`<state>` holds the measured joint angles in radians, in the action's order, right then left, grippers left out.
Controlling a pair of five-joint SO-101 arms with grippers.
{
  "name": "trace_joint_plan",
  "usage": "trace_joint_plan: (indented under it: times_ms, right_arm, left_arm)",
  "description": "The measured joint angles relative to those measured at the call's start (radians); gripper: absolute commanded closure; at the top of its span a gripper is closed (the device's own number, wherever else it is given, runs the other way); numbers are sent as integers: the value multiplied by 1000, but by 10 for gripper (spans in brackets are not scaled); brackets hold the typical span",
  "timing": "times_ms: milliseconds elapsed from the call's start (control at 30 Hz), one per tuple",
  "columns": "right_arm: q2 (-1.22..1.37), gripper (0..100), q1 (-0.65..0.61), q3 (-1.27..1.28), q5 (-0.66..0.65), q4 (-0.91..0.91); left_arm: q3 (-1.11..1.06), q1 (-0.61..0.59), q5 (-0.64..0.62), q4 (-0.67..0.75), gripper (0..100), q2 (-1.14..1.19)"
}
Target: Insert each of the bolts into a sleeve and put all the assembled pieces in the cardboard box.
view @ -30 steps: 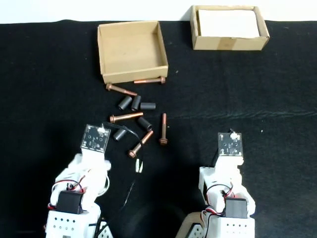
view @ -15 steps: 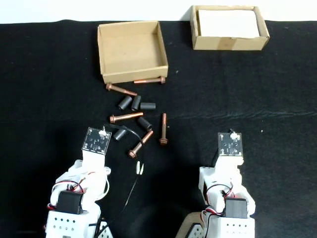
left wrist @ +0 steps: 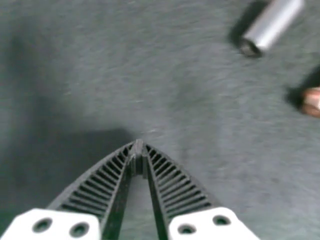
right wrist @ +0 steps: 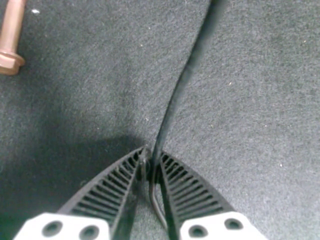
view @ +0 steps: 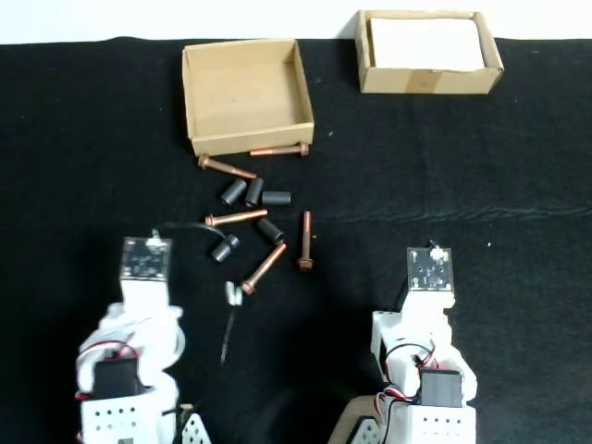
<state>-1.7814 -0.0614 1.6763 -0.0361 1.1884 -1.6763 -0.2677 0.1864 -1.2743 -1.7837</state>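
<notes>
**On the black table: assembly not yet begun**

Just in front of the open cardboard box (view: 245,97), five bolts (view: 236,219) and five dark sleeves (view: 276,197) lay loose on the table (view: 518,231), none joined to a partner. One bolt (view: 277,150) rested against the box's front wall. No bolt sat inside a sleeve and the box held nothing, so the whole job appeared to be ahead: five insertions, then five placements.

The left gripper (left wrist: 138,146) hung low over bare cloth with its jaws pressed together on nothing. One sleeve (left wrist: 270,27) and a bolt head (left wrist: 312,100) lay nearby.

The right gripper (right wrist: 147,152), well apart from the pile, likewise had its jaws together. A black cable (right wrist: 192,65) ran past its tips, and it was hard to tell whether the cable was caught between them.

A second box (view: 428,81) stood farther back, to the side.
</notes>
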Motion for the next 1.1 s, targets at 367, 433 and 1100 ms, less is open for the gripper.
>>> trace_joint_plan:
  times_ms: [367, 433, 1100]
  right_arm:
    - [0, 981, 0, 0, 0, -138]
    - [0, 981, 0, 0, 0, -138]
    - [0, 981, -26, 0, 95, -92]
  left_arm:
    - [3, -43, 137, -35, 991, 0]
    - [3, -43, 137, -35, 991, 0]
    - [5, -43, 137, -35, 990, 0]
